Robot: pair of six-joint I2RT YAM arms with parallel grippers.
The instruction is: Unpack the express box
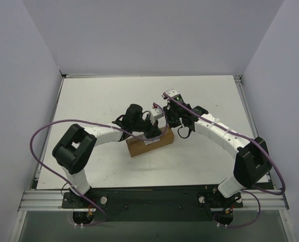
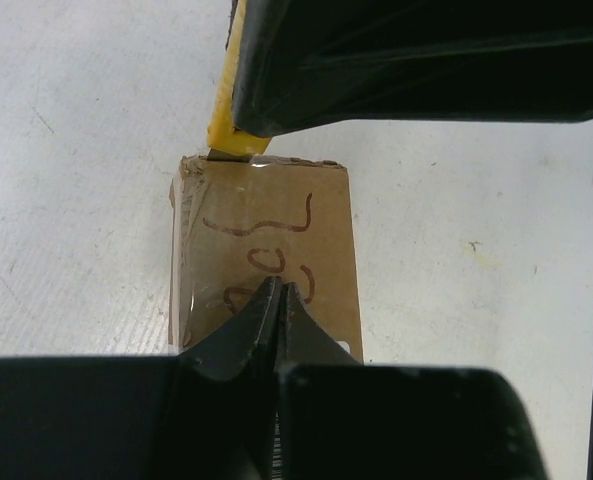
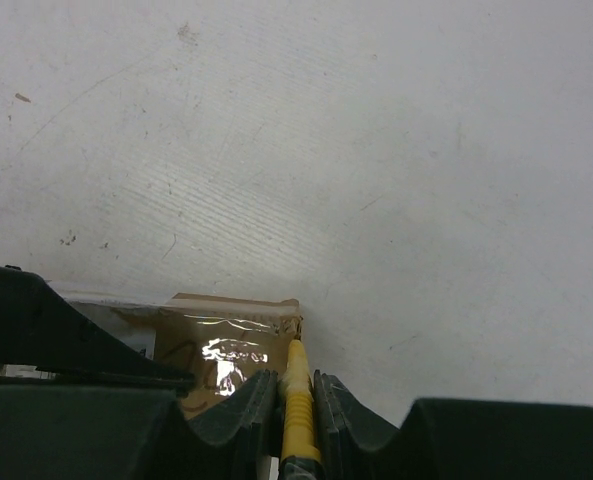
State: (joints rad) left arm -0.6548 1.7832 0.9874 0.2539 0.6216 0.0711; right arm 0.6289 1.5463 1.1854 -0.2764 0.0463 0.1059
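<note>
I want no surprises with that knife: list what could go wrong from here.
1. The left gripper is shut over the box, not clamping it, so the box may slide when the knife pushes.
2. The knife, held by the right gripper, sits at the box's end edge and could slip onto the table.

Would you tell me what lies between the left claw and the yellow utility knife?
Between the left claw and the yellow utility knife lies only the express box, its taped top bearing red handwriting, in the left wrist view.
</note>
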